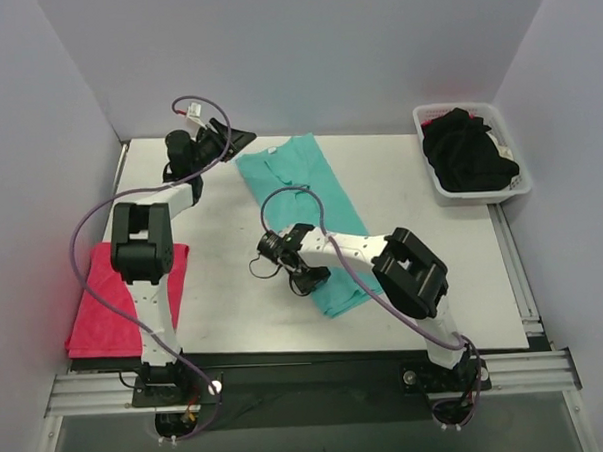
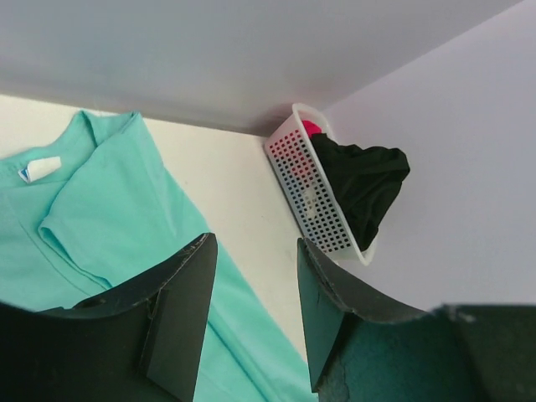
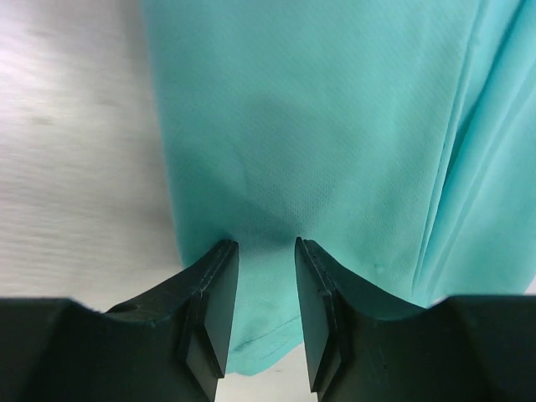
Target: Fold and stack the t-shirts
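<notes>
Lying folded in a long strip on the counter [image 1: 422, 231], the teal t-shirt [image 1: 301, 176] has its collar end below the left pincer [image 2: 251, 244] and its near hem under the right pincer [image 3: 263, 249], both spread apart.

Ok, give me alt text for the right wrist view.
The right gripper is open over the teal shirt, close to the cloth's edge and a lower corner, with cloth visible in the gap. Bare white table fills the picture's left side, and layered folds of the shirt run down its right side.
</notes>
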`<state>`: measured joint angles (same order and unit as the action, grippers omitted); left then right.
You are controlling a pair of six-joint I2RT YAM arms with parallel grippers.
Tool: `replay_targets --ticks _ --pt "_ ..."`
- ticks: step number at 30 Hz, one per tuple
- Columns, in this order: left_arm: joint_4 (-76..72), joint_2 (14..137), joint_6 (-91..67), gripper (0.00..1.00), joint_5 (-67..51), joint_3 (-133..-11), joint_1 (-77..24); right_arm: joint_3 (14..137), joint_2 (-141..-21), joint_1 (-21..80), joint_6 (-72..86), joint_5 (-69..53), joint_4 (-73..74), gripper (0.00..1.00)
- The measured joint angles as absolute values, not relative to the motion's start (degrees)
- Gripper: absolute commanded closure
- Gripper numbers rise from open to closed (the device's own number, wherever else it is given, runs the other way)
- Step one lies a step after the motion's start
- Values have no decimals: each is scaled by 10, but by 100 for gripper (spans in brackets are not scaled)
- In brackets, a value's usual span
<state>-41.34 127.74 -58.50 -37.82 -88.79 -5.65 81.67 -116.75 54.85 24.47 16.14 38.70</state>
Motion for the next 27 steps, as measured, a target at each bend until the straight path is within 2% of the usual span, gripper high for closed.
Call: replay_targets --ticks 6,10,15,18,23,27 --pt "-312 1140 -495 46 -335 -802 -60 910 -1220 589 254 114 383 67" --pt "-159 1060 -429 48 -231 -762 -81 950 -1243 594 236 84 352 69" --pt "14 987 -401 48 -61 -737 -126 922 -1227 597 205 98 283 68" --pt "66 929 -403 48 36 -689 -166 842 -1169 596 195 130 233 61" --pt "111 859 -417 48 140 -611 -226 725 -1006 591 194 188 204 50" --pt "126 816 -437 48 181 -535 -256 656 -870 561 211 212 181 49"
